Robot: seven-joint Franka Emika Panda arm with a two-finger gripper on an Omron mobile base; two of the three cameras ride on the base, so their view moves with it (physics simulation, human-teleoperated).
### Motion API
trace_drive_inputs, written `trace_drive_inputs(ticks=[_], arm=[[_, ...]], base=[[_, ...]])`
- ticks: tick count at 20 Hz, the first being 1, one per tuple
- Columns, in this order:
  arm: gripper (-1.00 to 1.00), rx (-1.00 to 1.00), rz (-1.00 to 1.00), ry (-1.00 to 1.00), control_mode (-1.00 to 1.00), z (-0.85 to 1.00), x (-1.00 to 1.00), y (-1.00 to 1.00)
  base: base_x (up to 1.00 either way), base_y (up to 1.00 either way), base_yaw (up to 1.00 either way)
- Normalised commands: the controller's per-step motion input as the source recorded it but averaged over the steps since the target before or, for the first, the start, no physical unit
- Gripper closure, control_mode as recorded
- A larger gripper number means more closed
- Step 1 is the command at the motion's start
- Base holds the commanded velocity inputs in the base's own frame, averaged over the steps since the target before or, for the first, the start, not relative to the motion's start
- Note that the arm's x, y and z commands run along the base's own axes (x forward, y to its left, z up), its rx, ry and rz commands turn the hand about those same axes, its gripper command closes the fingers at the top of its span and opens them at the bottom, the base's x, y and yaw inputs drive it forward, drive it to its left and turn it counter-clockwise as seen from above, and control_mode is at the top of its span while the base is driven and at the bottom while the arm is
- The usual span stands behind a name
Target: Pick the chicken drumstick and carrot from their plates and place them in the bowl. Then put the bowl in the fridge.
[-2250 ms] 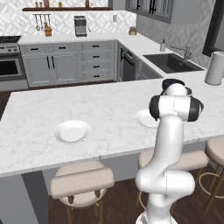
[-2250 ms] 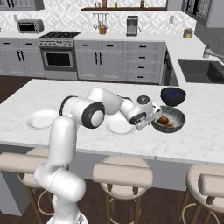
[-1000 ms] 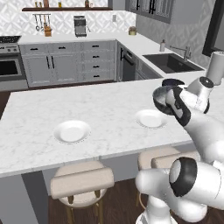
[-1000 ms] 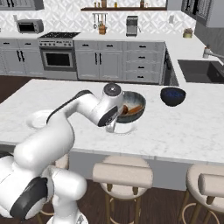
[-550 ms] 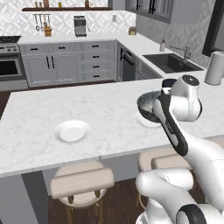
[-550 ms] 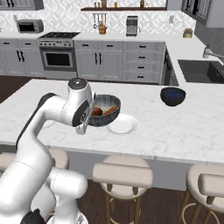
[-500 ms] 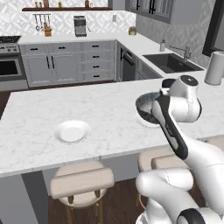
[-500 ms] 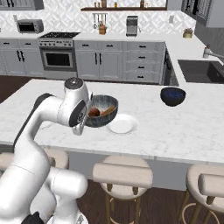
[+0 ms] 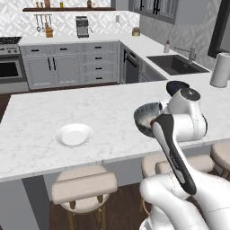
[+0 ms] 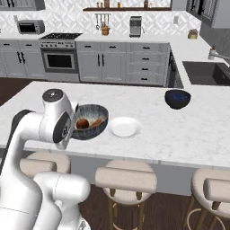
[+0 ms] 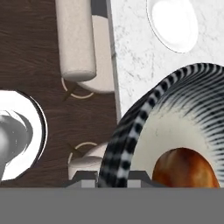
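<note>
Bowl point(image 10: 91, 121), ribbed dark grey, holds drumstick point(image 10: 82, 124) and carrot point(image 10: 95, 122), fingers clamped on its rim.

The marble island counter point(image 9: 103, 112) is overlooked from behind by both base views; the bowl point(image 11: 175, 131) is seen close by the hand view.

Domestic kitchen, rendered: marble island point(image 9: 103, 112) at centre, stove point(image 10: 58, 54) upper left, sink point(image 9: 177, 65) upper right, stools point(image 10: 128, 179) below.
</note>
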Motion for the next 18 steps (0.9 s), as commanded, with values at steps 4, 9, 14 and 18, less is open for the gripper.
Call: trace_drive_inputs(ticks=[4, 9, 14, 18], arm=[[1.00, 0.00, 0.00, 0.00, -1.00, 0.00, 0.00, 0.00], [1.00, 0.00, 0.00, 0.00, 1.00, 0.00, 0.00, 0.00], [1.00, 0.00, 0.00, 0.00, 1.00, 0.00, 0.00, 0.00], [1.00, 0.00, 0.00, 0.00, 1.00, 0.00, 0.00, 0.00]], base=[[0.00, 0.00, 0.00], [-0.77, 0.00, 0.00], [-0.76, 0.04, -0.18], [-0.02, 0.30, -0.78]])
